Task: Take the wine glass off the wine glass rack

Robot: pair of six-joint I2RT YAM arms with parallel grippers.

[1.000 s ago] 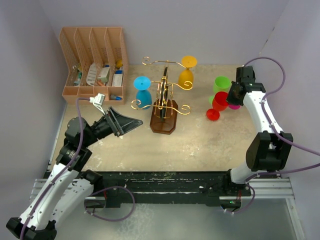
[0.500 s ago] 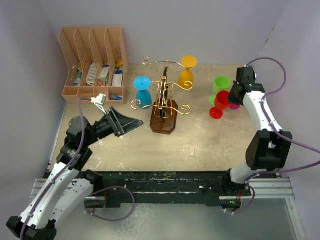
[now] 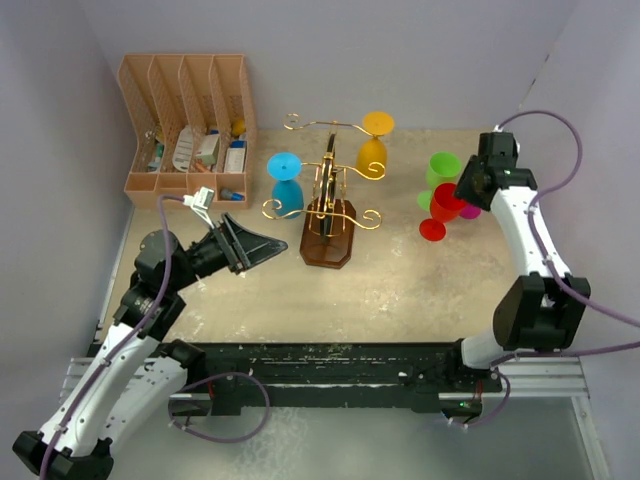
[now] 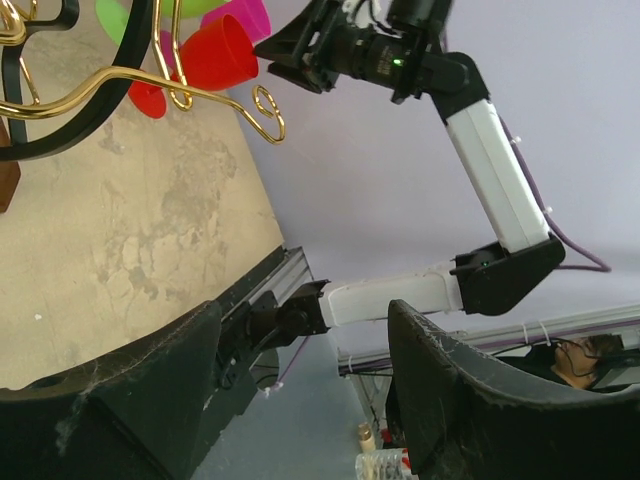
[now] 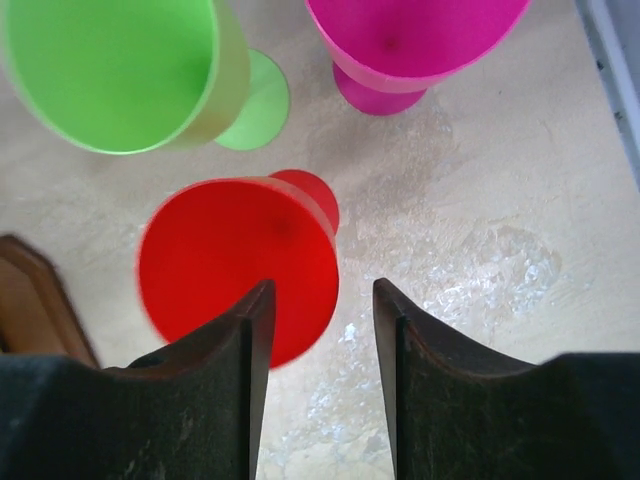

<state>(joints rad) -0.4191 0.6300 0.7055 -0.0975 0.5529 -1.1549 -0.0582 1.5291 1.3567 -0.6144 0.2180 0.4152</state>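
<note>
The gold wire wine glass rack (image 3: 328, 190) stands mid-table on its dark wooden base. A blue wine glass (image 3: 286, 184) hangs on its left arm and an orange wine glass (image 3: 374, 146) on its back right arm. A red wine glass (image 3: 441, 206) stands upright on the table to the right. Just to the right of it, my right gripper (image 3: 464, 186) is open and above the glass. From the right wrist the red glass (image 5: 235, 265) lies under the left finger, and nothing is between the jaws of that gripper (image 5: 322, 330). My left gripper (image 3: 256, 246) hovers open and empty, left of the rack.
A green glass (image 3: 441, 168) and a magenta glass (image 3: 469, 211) stand close beside the red one. A tan slotted file organiser (image 3: 188, 125) holding small items fills the back left corner. Purple walls close in on the left, back and right.
My right gripper has opened and let go of the red glass, which now stands on the table, and it has drawn back slightly. The left arm has barely moved.
</note>
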